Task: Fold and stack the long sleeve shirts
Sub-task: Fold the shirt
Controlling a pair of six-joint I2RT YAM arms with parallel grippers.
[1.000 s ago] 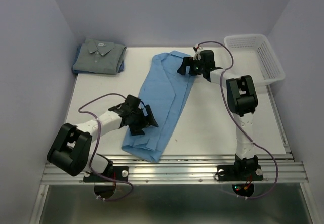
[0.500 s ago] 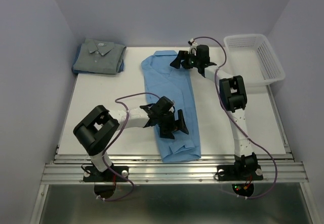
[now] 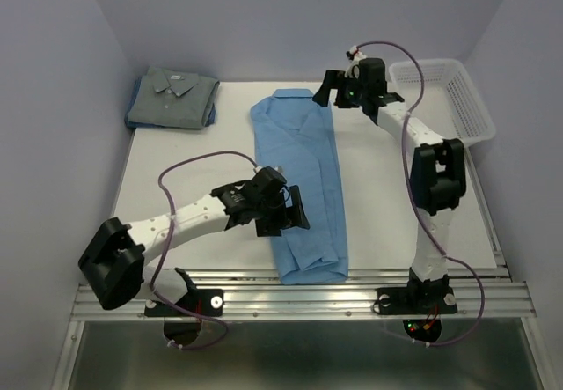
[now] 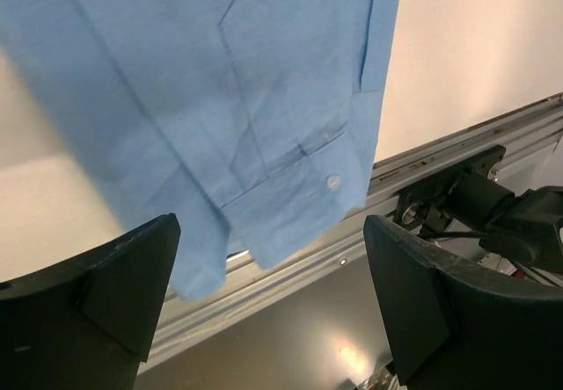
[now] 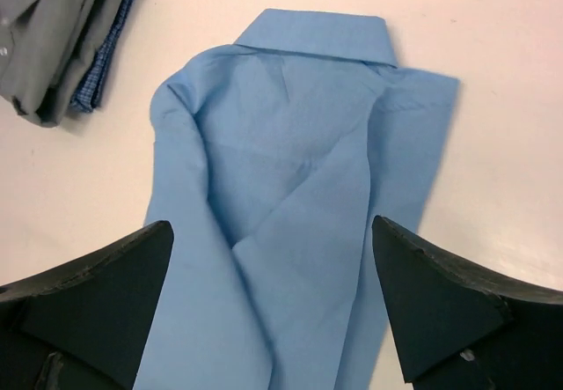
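The light blue shirt [image 3: 299, 179] lies on the table as a long narrow strip, collar at the far end, hem at the near edge. It also shows in the right wrist view [image 5: 290, 231] and in the left wrist view [image 4: 220, 99]. The grey shirt [image 3: 171, 98] lies folded at the far left corner, on top of other folded blue cloth. My left gripper [image 3: 286, 217] is open and empty above the strip's lower left part. My right gripper [image 3: 327, 93] is open and empty, above the collar's right end.
A white mesh basket [image 3: 457, 99] stands at the far right corner. The table's near metal rail [image 3: 299, 298] runs just below the shirt's hem. Purple walls close in the back and both sides.
Both grippers have let go of the blue shirt and lifted off. The left arm has moved up and a little to the right; the right gripper has moved right and up. The shirt lies straight.
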